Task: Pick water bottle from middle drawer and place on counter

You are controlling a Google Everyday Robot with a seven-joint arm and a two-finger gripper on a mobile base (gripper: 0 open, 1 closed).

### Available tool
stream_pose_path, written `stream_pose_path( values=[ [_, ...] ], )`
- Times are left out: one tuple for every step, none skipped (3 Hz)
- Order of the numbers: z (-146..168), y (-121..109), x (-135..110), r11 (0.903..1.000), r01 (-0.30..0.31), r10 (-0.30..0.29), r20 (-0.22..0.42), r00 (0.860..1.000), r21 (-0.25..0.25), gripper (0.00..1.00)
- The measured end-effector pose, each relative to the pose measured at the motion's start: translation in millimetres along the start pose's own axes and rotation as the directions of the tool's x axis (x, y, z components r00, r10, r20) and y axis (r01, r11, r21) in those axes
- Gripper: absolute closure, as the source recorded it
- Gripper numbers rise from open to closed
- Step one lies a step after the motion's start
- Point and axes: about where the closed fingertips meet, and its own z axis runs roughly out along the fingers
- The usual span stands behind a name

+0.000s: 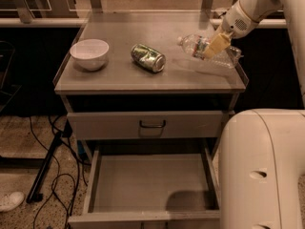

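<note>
The water bottle (193, 46), clear and crinkly with its white cap pointing left, lies sideways low over the right side of the counter (124, 78). My gripper (214, 45) reaches in from the upper right and is shut on the bottle's middle, with one tan finger (217, 42) across it. The bottle's shadow falls on the counter just beneath it. I cannot tell whether the bottle touches the surface. The middle drawer (152, 182) is pulled out below, and its flat floor is bare.
A white bowl (89, 53) sits at the counter's left and a dented green-and-silver can (148, 57) lies near the middle. A shut drawer front with a dark handle (152, 124) is above the open drawer. My white arm (262, 171) fills the lower right.
</note>
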Motion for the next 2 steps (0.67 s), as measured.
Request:
stream_pose_path(
  values=[
    [16,-5,1,0.9997,-0.015,0.016,0.015,1.000,-0.017,1.00],
    [29,-9,3,0.9991,-0.032,0.033,0.020,0.999,-0.028,1.00]
  ],
)
